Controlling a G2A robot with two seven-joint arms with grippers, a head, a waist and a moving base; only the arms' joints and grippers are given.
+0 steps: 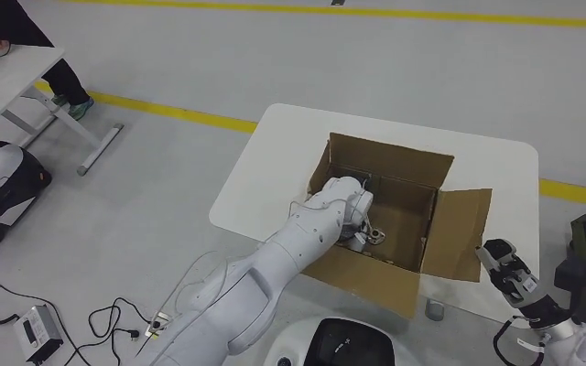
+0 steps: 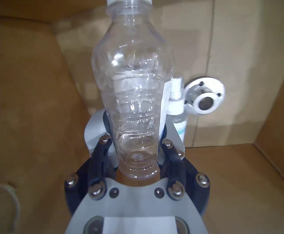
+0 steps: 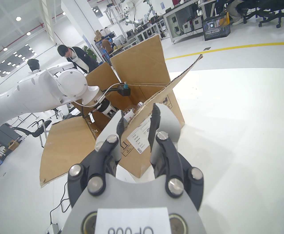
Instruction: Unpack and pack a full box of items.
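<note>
Left fingers point(image 2: 93, 133) clamped on clear bottle point(image 2: 133, 88) in box point(image 1: 389, 157), cap point(image 2: 129, 1) cut off, right fingers point(image 3: 165, 120) apart

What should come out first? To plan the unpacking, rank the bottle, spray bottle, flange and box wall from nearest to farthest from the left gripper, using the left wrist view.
1. bottle: clamped in the left gripper's jaws.
2. spray bottle: just behind the bottle.
3. flange: beside the spray bottle, farther out.
4. box wall: behind them all.

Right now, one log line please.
left end effector: shut on clear bottle, inside box | right end effector: open, outside box | spray bottle: in box
</note>
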